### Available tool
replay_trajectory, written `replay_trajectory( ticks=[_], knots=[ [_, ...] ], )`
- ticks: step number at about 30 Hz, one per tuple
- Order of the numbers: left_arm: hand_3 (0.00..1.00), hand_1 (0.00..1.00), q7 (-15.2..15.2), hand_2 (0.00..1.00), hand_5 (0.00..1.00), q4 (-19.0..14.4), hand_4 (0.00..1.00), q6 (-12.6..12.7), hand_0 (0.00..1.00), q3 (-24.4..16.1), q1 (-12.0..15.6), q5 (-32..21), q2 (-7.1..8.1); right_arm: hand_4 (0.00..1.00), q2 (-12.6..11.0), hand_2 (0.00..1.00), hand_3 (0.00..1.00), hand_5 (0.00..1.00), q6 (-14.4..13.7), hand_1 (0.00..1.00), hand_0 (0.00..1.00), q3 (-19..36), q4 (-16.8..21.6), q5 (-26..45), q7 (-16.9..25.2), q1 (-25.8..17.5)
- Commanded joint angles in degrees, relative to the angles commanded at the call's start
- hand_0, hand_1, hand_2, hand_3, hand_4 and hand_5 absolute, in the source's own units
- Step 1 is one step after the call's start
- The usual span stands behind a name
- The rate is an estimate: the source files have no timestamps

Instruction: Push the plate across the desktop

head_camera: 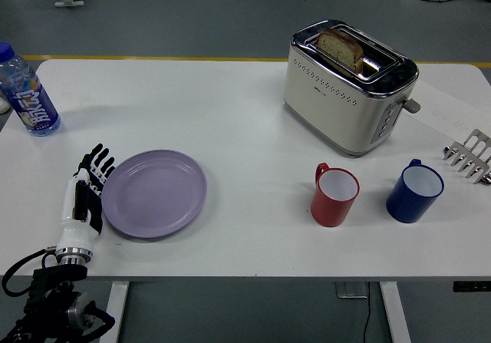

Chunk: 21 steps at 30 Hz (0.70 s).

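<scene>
At lower left, the left hand [84, 196] presses flat, fingers extended and grasping nothing, against the purple plate [154, 193]. The plate looks rigid, light and slippery, so its left rim seems the best place to push.

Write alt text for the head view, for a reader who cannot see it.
The robot's left hand, fingers extended, presses against the left rim of a purple plate on a white table; a toaster, red mug and blue mug stand to the right.

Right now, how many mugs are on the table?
2. A red mug stands in front of the toaster, and a blue mug stands just right of it, near the table's right end. None looks hidden.
</scene>
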Motion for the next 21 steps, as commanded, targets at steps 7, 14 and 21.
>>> replay_trajectory(
  ticks=[7, 14, 21],
  knots=[
    [0.852, 0.893, -0.62, 0.920, 0.998, -1.28, 0.537, 0.36, 0.872, 2.77, 0.39, -0.52, -0.38, 0.437, 0.00, 0.731, 0.700, 0.489, 0.03, 0.628, 0.675, 0.03, -0.01, -0.07, 0.02, -0.02],
    [0.838, 0.889, -0.64, 0.917, 0.998, -2.03, 0.529, 0.32, 0.867, 5.88, 0.77, -1.16, -0.38, 0.436, 0.00, 0.730, 0.700, 0.490, 0.03, 0.628, 0.676, 0.03, -0.03, -0.15, 0.05, 0.05],
    [0.832, 0.886, -1.00, 0.915, 0.998, -3.29, 0.523, 0.39, 0.863, 11.17, 0.59, -2.59, -0.38, 0.438, -0.10, 0.730, 0.699, 0.494, 0.09, 0.627, 0.673, 0.06, -0.06, -0.32, 0.15, 0.03]
  ],
)
